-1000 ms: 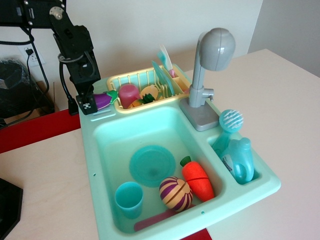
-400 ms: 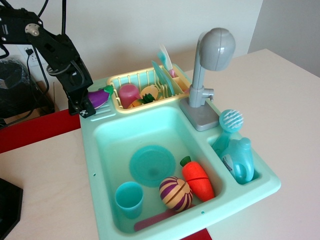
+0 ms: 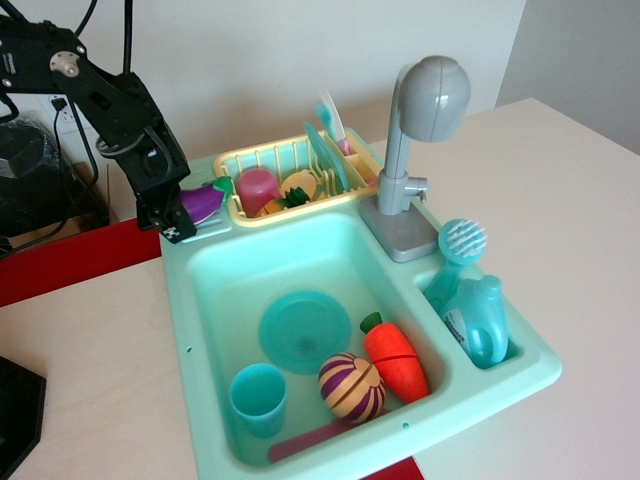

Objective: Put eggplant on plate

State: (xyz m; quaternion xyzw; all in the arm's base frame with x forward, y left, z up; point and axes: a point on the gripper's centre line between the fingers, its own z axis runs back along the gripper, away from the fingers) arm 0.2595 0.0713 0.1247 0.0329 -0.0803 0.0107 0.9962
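We see one eggplant (image 3: 203, 200), glossy purple with a green leafy cap pointing right, lying at the sink's (image 3: 180, 290) back-left corner just beside the yellow rack (image 3: 262, 158). The pincer (image 3: 178, 213) is clenched on its purple end. Below and right of the pincer, in the basin, we count one flat teal plate (image 3: 303, 331), one teal cup (image 3: 258, 398), one striped onion (image 3: 350, 388) and one carrot (image 3: 395, 358)
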